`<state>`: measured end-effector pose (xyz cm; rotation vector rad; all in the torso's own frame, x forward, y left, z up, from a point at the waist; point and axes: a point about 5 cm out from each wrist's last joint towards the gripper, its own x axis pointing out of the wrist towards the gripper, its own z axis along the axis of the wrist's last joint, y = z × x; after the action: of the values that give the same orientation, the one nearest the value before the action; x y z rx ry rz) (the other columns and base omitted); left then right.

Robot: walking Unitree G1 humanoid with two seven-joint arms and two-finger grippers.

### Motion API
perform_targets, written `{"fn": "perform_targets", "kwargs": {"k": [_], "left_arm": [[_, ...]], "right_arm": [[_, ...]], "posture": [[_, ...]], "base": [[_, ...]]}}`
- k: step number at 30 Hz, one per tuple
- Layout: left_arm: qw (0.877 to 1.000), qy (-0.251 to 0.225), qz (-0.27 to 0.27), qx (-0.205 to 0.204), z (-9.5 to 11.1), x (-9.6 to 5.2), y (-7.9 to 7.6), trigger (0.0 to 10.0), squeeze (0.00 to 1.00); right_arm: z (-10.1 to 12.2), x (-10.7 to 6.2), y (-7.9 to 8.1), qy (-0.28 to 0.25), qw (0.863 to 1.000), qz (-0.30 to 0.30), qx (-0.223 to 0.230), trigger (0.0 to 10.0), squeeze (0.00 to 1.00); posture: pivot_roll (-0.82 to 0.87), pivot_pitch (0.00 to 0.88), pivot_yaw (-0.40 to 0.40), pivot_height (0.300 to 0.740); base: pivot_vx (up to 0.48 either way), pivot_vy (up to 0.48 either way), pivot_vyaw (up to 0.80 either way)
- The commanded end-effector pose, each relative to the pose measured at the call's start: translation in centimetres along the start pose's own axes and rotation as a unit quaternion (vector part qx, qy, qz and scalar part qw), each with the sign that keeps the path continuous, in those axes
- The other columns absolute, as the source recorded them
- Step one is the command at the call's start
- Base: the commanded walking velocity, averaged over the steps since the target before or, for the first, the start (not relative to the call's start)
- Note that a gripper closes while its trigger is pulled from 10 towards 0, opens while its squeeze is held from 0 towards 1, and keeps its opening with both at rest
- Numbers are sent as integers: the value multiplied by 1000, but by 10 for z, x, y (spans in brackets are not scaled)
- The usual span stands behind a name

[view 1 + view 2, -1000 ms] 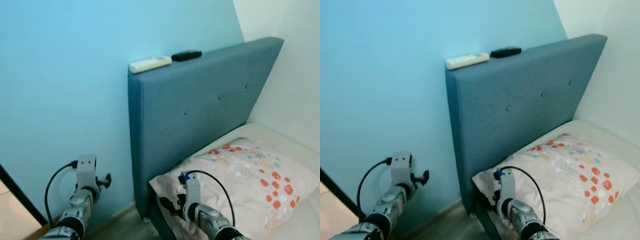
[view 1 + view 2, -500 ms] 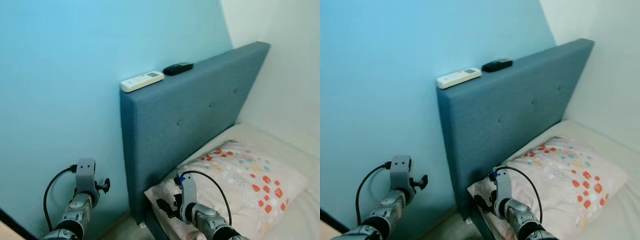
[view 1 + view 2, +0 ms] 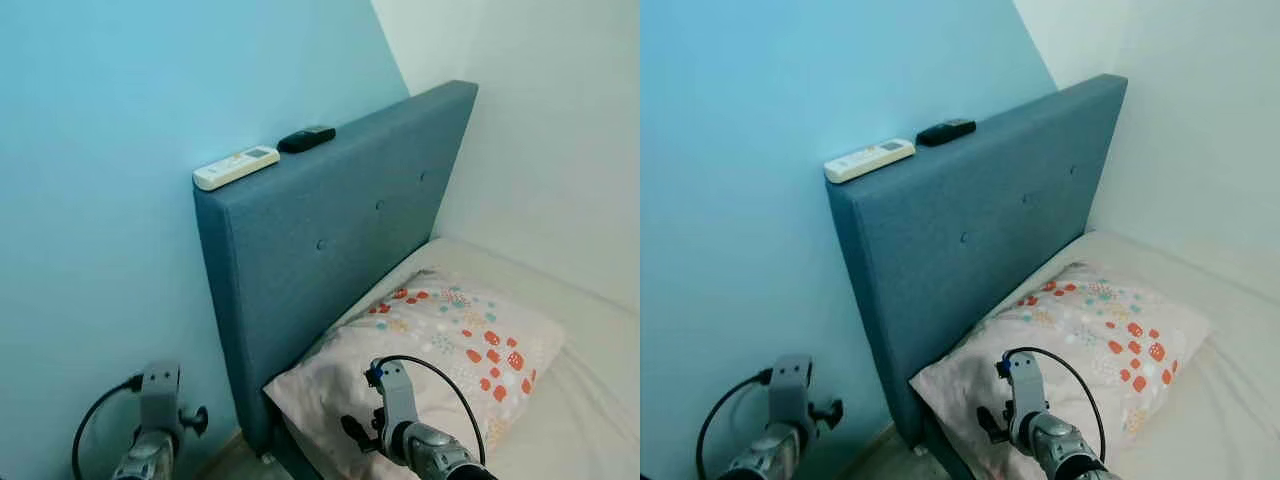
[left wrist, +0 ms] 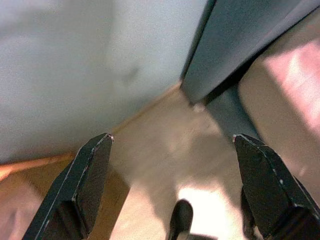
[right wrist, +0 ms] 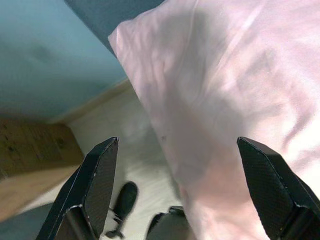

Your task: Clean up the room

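Note:
A white remote control (image 3: 236, 166) and a small black device (image 3: 306, 139) lie on top of the blue upholstered headboard (image 3: 340, 240). On the bed rests a pale pillow (image 3: 455, 335) with red and teal dots. My left arm (image 3: 158, 425) hangs low beside the headboard, near the blue wall. Its gripper (image 4: 172, 137) is open over the light floor, nothing between the fingers. My right arm (image 3: 398, 425) is low in front of the pillow. The right gripper (image 5: 177, 140) is open above the pillow's corner (image 5: 200, 110), holding nothing.
The blue wall (image 3: 100, 150) runs along the left, and a white wall (image 3: 560, 150) stands behind the bed. A white sheet (image 3: 590, 400) covers the mattress. Wooden floor (image 4: 165, 150) lies between wall and bed frame, with my foot (image 4: 181, 220) below.
The whole picture has shifted: the headboard now sits further left and more of the bed and white wall shows, so the camera has turned right. Both arms show lower in the picture.

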<state>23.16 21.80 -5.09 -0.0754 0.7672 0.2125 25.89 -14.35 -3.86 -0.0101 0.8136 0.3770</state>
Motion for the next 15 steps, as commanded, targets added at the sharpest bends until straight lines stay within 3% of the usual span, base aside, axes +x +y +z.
{"fn": "perform_targets", "kwargs": {"k": [1, 15], "left_arm": [[999, 30, 18, 3, -13, -3, 11, 10000, 0], [994, 91, 18, 55, -46, -12, 20, 10000, 0]], "right_arm": [[-1, 1, 2, 4, 1000, 0, -8, 10000, 0], [-3, 3, 11, 15, 999, 16, -37, 10000, 0]], "posture": [[-139, 0, -21, 740], [-145, 0, 12, 740]], "base": [[0, 0, 0], [0, 0, 0]]}}
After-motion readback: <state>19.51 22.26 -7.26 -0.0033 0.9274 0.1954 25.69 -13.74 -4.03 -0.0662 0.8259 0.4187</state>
